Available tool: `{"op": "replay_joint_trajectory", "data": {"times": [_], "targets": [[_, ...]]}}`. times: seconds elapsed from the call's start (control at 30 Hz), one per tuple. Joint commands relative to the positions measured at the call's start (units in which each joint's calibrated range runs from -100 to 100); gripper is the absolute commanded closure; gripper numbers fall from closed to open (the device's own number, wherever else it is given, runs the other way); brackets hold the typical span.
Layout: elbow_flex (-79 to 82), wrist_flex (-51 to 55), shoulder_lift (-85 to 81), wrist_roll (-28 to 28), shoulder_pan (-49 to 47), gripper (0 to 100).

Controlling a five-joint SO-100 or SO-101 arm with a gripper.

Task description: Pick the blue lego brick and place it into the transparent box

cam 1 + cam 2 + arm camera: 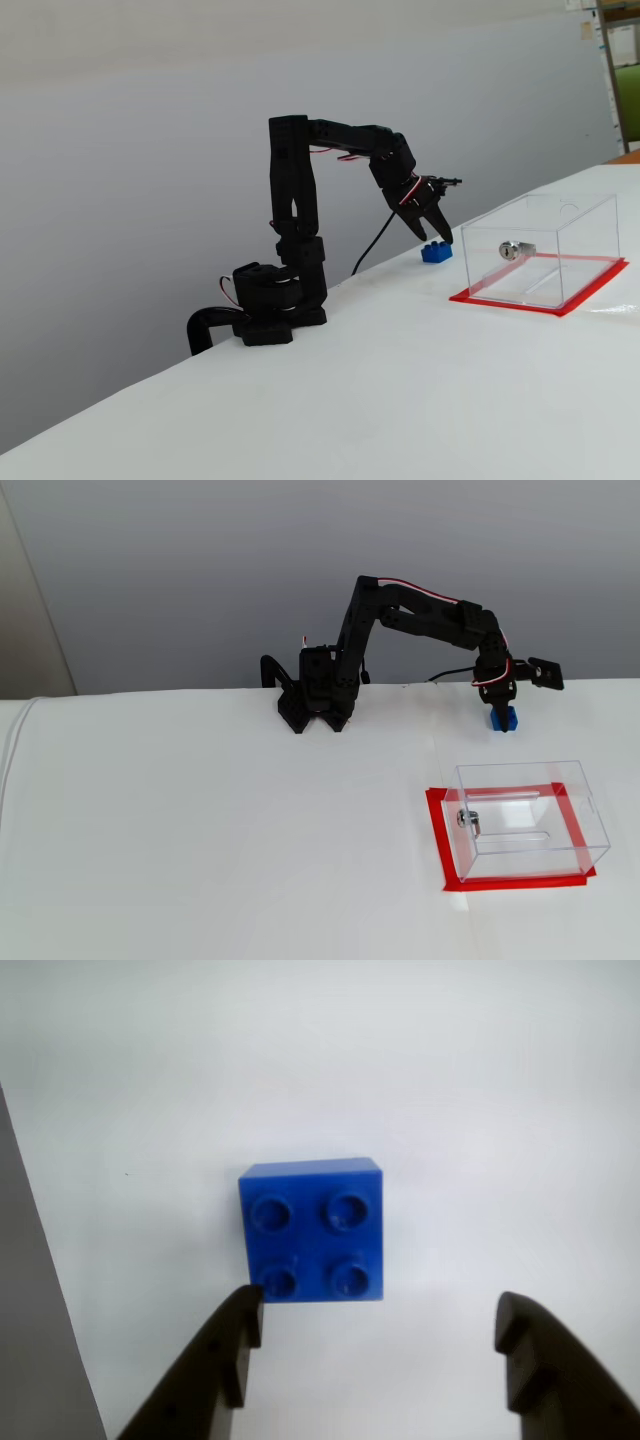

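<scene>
1. Pincer first: the gripper point(378, 1330) is seen in the wrist view with its two dark fingers spread wide, wider than the brick, and nothing is held between them.
2. Seen in the same view, the blue lego brick point(311, 1230) lies just beyond the fingertips, studs up, on the white table point(480, 1090). The left finger point(215, 1360) has its tip at the brick's lower left corner; whether it touches cannot be told. The right finger point(550, 1370) stands clear of the brick.
3. The arm point(300, 180) is shown in a fixed view reaching out from its base, with the gripper point(428, 228) pointed down just above the brick point(436, 252).
4. The transparent box point(528, 816) is seen in a fixed view standing on a red base edge, well apart from the brick point(504, 720), which lies behind it near the table's far edge under the gripper point(500, 702).
5. A small silver lock fitting point(468, 820) is seen on the box's left wall in that view.
</scene>
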Motion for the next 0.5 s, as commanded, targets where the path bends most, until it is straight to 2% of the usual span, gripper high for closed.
{"op": "replay_joint_trajectory", "data": {"times": [0.0, 0.47], "targets": [[-2.77, -2.37, -0.65, 0.13, -0.21, 74], [-2.59, -3.50, 2.40, -0.08, -0.21, 74]]}}
